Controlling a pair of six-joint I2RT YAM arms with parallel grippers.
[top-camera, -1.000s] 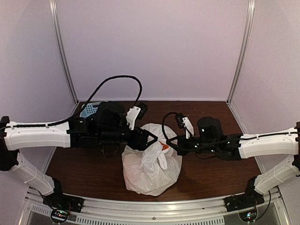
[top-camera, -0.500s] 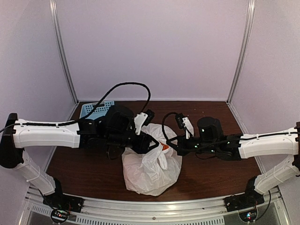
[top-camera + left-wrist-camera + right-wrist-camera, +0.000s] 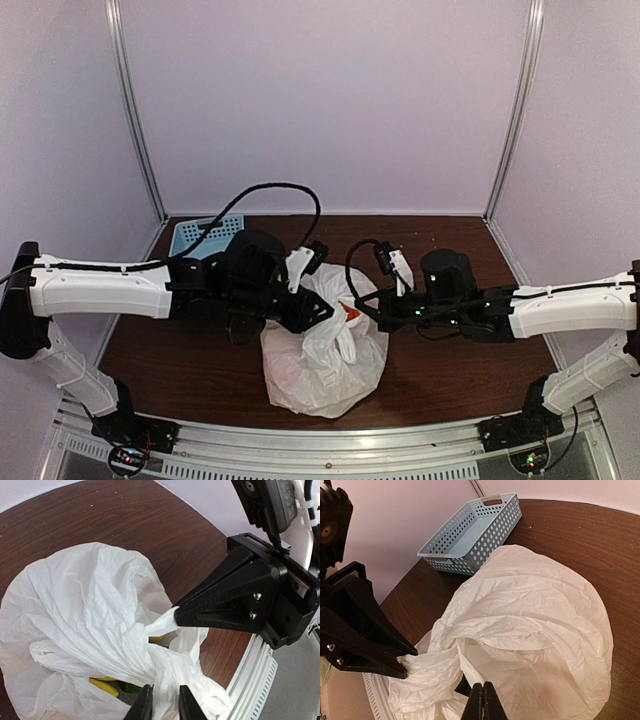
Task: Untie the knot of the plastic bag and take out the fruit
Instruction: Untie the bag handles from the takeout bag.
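Your left gripper (image 3: pixel 162 702) is pinching the bunched white plastic by the knot (image 3: pixel 150 655) of the plastic bag (image 3: pixel 322 372). Your right gripper (image 3: pixel 483 700) is squeezing a thin bit of the bag too. The bag is sitting on the brown table (image 3: pixel 190 365), with yellow fruit (image 3: pixel 103 686) peeking out.

Top view: soft, even overhead light, lavender cast on walls (image 3: pixel 320 100), no hard shadows. Faint soft shadow on table (image 3: pixel 180 360) around plastic bag (image 3: pixel 320 370). Glare streak on metal rail (image 3: pixel 330 440) at table near edge. Corner posts (image 3: pixel 135 110) bow, mild barrel distortion. Wrist views: sharp, bag whites near clipping, black parts crushed, closest foreground at bottom edge slightly soft.
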